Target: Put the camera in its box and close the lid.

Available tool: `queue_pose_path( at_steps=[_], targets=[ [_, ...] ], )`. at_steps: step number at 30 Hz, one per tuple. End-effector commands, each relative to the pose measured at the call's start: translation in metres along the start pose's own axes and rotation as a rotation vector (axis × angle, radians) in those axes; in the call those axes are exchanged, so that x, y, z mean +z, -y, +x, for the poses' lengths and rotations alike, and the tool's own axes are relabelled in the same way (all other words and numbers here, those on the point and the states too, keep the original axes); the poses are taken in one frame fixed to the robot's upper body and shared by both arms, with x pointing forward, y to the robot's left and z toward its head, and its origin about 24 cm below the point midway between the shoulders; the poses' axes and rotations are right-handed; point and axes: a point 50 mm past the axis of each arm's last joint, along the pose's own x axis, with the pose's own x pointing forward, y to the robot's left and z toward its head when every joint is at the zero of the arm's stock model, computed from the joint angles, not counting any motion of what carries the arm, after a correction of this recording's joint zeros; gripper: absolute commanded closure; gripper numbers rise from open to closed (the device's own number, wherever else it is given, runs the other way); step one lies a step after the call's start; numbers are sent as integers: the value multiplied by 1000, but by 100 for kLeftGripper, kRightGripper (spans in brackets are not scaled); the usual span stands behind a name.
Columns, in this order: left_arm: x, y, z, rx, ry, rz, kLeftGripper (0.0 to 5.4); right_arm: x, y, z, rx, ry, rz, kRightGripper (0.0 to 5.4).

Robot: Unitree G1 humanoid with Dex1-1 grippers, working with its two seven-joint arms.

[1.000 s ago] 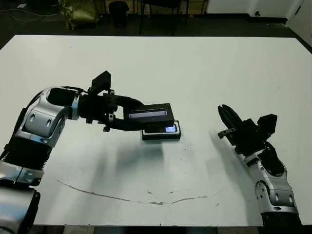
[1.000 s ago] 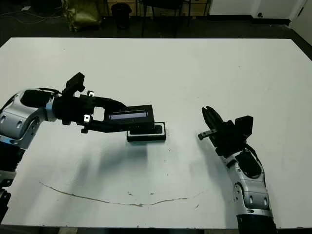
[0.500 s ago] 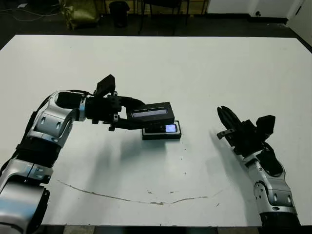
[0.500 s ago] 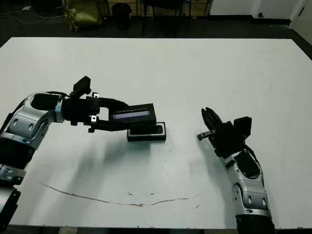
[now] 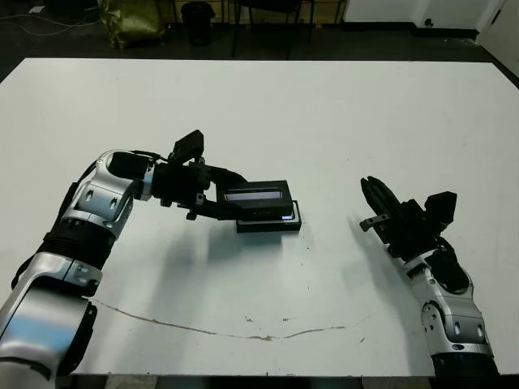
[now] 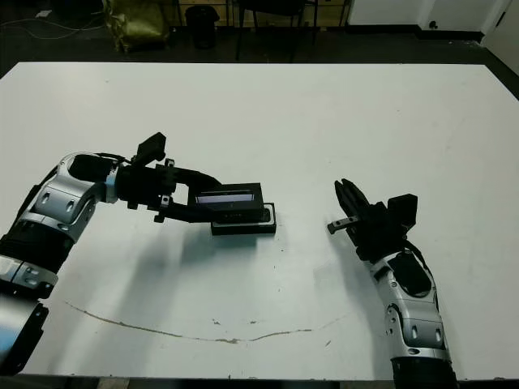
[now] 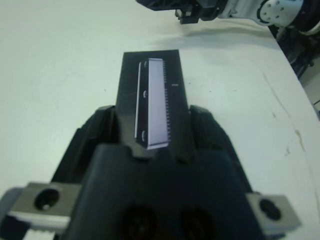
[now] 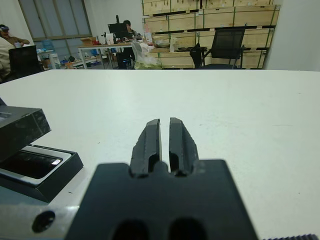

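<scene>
Now lid [image 5: 258,196] in left gripper [image 5: 235,203], above box [image 5: 268,222]

Lid [image 5: 258,197] held low over the box [image 5: 269,221], camera [image 8: 31,164] already inside.
The black lid, grey-blue stripe upward, is gripped at one short end by the left claw [image 5: 231,203] and hangs nearly level just above the black-walled box on the white tabletop [image 5: 324,121]; the slim black camera lies flat in the box, partly covered.
</scene>
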Motion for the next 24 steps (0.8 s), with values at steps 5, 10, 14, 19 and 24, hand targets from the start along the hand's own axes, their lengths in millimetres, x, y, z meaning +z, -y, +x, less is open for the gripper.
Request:
queue_pose_path(
  at_steps=[5, 10, 14, 19, 24],
  targets=[
    [-8, -4, 7, -7, -30, 11, 276, -5, 1, -3, -13, -24, 23, 540],
    [-14, -3, 10, 20, -14, 23, 276, -5, 1, -3, -11, -30, 12, 540],
    [-17, -3, 12, 31, -6, 46, 276, -5, 1, -3, -9, -29, 0, 540],
    [-21, -3, 14, 35, -3, 36, 276, -6, 0, -3, -6, -23, 23, 540],
    [-24, -1, 17, 35, -1, 36, 276, -6, 1, -3, -9, -25, 5, 540]
  ],
)
